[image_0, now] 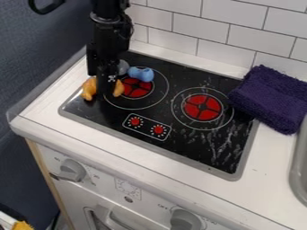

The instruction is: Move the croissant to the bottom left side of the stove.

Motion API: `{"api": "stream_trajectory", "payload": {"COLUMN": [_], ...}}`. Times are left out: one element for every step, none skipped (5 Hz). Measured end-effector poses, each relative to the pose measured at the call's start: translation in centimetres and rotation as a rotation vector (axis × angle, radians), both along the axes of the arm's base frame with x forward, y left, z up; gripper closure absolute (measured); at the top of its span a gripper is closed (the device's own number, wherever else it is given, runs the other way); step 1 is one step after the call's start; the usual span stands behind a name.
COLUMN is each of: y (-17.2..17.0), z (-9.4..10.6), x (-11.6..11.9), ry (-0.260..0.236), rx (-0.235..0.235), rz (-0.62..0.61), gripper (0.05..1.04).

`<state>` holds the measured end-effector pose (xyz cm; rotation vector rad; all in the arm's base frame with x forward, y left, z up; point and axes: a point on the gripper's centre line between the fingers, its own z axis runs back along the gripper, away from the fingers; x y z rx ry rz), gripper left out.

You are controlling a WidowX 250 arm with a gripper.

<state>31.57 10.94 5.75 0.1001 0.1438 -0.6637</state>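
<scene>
Well, black stove, perhaps scratched; white counter; tiled wall.

The black claw hides the middle of the golden-brown toy croissant and part of a grey rounded object. The right edge cuts off the purple terry towel and grey sink.

The stovetop is glossy, the purple cloth rough (almost shaggy), the wall tiles smooth.
</scene>
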Motion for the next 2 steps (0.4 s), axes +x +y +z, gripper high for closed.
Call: {"api": "stream_trajectory", "payload": {"y": [0.28, 0.4], "z": [0.02, 0.03], "x": [-0.09, -0.09], "ry": [0.006, 0.005], "rx": [0.025, 0.03], "rz": [0.011, 0.015], "gripper": [0.128, 0.414]}}
